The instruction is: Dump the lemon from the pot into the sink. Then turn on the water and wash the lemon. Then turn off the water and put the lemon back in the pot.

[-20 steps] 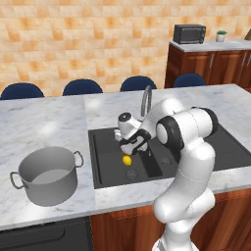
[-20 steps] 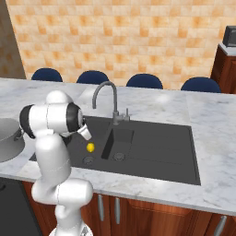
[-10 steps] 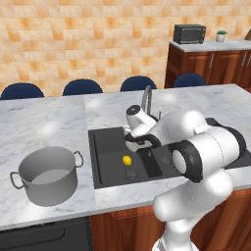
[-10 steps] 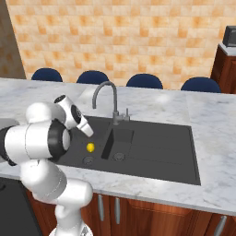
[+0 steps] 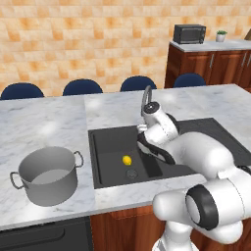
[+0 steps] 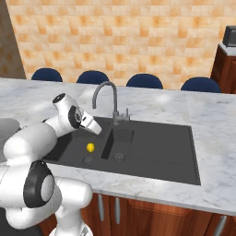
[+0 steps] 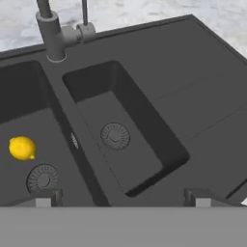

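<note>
The yellow lemon (image 5: 127, 160) (image 6: 91, 147) (image 7: 22, 147) lies on the floor of the large basin of the dark sink (image 5: 110, 139) (image 6: 156, 143) (image 7: 193, 96), just beside its round drain (image 7: 42, 177). The grey pot (image 5: 46, 174) stands upright on the marble counter left of the sink, with its pale inside showing. My gripper (image 7: 123, 198) (image 6: 96, 130) hovers open above the divider between the two basins, with nothing between its fingertips. The lemon is to its lower left in the hand view. The curved faucet (image 5: 145, 98) (image 6: 108, 92) (image 7: 52, 36) rises behind the basins, and no water flows.
The smaller basin (image 7: 115, 135) with its own drain is straight ahead of the hand, with a flat drainboard (image 6: 161, 138) to its right. Several blue chair backs (image 5: 82, 87) line the counter's far side. A microwave (image 5: 189, 34) sits on wooden cabinets at the back right.
The hand has swung right from over the large basin toward the faucet and divider. The jaws have stayed wide. The lemon and the pot have not moved.
</note>
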Robot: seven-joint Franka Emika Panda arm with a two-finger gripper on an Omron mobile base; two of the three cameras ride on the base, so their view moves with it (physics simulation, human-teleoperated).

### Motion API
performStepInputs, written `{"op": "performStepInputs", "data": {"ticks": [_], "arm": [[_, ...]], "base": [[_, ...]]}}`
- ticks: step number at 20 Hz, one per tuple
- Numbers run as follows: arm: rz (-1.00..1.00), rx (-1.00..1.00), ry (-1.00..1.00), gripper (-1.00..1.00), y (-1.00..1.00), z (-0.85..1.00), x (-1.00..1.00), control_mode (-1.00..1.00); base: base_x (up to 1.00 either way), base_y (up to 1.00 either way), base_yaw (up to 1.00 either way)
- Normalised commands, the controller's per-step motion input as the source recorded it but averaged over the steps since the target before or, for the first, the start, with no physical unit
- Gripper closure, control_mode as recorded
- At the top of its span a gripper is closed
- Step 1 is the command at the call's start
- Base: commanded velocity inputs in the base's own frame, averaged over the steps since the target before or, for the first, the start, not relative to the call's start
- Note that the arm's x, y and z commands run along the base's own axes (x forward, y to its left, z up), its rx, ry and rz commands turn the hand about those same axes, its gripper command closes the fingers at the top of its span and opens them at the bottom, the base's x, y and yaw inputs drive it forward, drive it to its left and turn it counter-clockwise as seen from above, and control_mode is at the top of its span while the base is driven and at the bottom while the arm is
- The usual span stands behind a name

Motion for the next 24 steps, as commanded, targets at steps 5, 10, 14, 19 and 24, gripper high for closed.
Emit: {"op": "performStepInputs", "data": {"ticks": [5,10,14,19,24], "arm": [[0.08,0.02,-0.03,-1.00,-0.80,0.47,-0.28,-1.00],[0.04,0.09,-0.03,-1.00,-0.45,0.51,-0.12,-1.00],[0.00,0.25,-0.07,-1.00,-0.45,0.15,0.11,-1.00],[0.03,0.27,-0.04,-1.00,-0.34,0.29,0.54,-1.00],[0.08,-0.02,0.05,-1.00,0.00,0.70,0.48,-1.00]], "base": [[0.00,0.00,0.00],[0.00,0.00,0.00],[0.00,0.00,0.00],[0.00,0.00,0.00],[0.00,0.00,0.00]]}}
